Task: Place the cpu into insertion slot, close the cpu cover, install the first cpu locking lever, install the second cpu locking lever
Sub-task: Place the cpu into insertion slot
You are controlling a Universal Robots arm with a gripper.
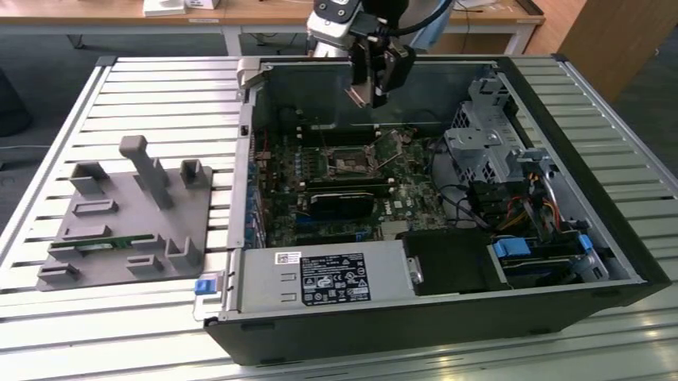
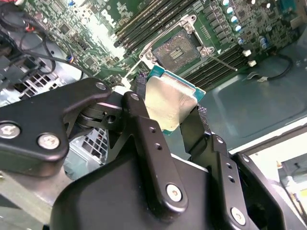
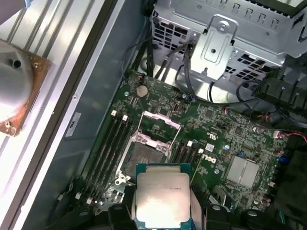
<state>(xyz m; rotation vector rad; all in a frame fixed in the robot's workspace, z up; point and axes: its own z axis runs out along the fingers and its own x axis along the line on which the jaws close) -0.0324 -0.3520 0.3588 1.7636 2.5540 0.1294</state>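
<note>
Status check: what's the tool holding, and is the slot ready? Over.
Tool shut on the cpu, held in the air. Insertion slot empty, cpu cover raised. Nothing seen in the way.

Flat square cpu (image 3: 162, 199), dull silver top w/ green rim, sits clamped by two opposite sides in the pincer (image 1: 373, 98), hanging above the insertion slot (image 3: 144, 160), not seated. Slot: black-framed square, dark centre, bare. The cpu cover (image 3: 153, 142), thin metal frame w/ big window, is tilted up open at the slot's edge.
</note>
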